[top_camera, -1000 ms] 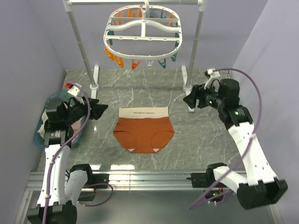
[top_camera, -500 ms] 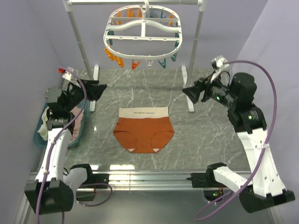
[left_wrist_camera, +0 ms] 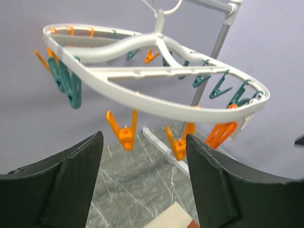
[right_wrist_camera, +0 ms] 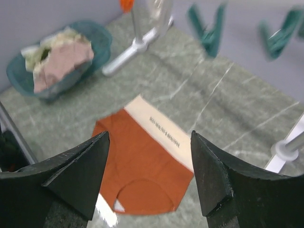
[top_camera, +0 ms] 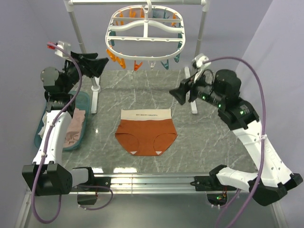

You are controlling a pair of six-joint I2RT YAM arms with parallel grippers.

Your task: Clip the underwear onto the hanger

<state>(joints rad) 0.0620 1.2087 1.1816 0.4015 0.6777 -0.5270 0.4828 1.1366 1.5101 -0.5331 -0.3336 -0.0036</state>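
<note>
The rust-orange underwear point(top_camera: 146, 131) lies flat on the marble table, beige waistband toward the back; it also shows in the right wrist view point(right_wrist_camera: 142, 161). The white oval hanger point(top_camera: 145, 31) hangs from the pole rack, with orange and teal clothespins; it fills the left wrist view point(left_wrist_camera: 142, 78). My left gripper point(top_camera: 97, 66) is open and empty, raised at the hanger's left side, near its orange pins point(left_wrist_camera: 122, 131). My right gripper point(top_camera: 179, 94) is open and empty, in the air right of and above the underwear's waistband.
A teal basket point(top_camera: 81, 102) with pale pink and cream clothes stands at the left edge, also in the right wrist view point(right_wrist_camera: 59, 61). The white pole rack point(top_camera: 78, 35) has uprights and feet point(top_camera: 194, 107) at the back of the table.
My left gripper has risen from beside the basket up to the hanger's left side. My right gripper has moved left and up, toward the space above the underwear. The underwear has not moved.
</note>
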